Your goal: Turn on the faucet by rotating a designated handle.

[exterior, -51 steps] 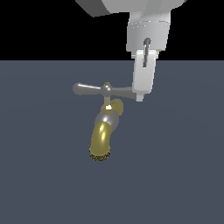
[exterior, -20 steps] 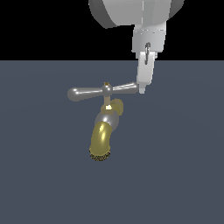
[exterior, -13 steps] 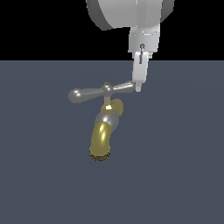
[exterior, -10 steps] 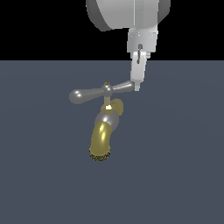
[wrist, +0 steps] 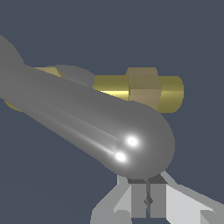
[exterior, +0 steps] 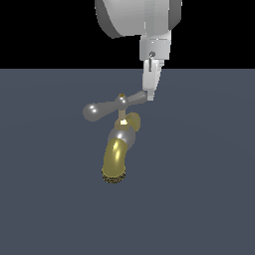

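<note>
handle [exterior: 110,105]: silver crossbar tilted on top of faucet [exterior: 118,152], its end on the exterior view's right higher | faucet: gold spout turned down, standing on dark tabletop [exterior: 199,189] | pincer [exterior: 149,96]: tips against that raised end, fingers seem pressed together, gripping nothing

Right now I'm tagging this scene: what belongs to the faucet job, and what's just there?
Job:
- handle, silver crossbar
- faucet, gold spout
- gripper, at the handle's end on the exterior view's right

Just there:
- grey floor; no loose objects visible
</note>
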Available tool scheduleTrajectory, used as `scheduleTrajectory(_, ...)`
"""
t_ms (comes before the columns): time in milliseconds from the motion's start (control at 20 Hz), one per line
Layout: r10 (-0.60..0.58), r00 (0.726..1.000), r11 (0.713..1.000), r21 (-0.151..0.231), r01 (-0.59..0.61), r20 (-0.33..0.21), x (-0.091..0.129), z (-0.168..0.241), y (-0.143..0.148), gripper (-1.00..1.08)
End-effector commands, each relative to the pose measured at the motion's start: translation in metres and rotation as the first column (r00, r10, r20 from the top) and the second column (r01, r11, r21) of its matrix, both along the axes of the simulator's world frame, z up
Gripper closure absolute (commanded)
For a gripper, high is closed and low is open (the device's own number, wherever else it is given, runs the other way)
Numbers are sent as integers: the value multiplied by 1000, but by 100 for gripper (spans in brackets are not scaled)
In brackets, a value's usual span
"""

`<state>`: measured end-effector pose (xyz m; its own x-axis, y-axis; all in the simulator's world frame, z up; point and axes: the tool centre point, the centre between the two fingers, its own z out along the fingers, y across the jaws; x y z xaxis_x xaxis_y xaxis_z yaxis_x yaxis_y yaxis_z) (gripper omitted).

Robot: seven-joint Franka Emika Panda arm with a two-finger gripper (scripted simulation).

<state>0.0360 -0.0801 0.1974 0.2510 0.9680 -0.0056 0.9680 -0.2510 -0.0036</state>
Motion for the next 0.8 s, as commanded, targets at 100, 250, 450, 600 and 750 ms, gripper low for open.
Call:
scheduleTrajectory(100,-1,1000,1000,-1,1,1,5,0,1,108)
scheduleTrajectory(250,4,1000,1000,0,-4,2,12,0,22,108)
scheduleTrajectory(450,11,1000,1000,1,-11,3,21,0,49,108)
scheduleTrajectory(600,15,1000,1000,2,-15,3,28,0,68,108)
scheduleTrajectory(750,20,1000,1000,3,-20,4,34,0,87,108)
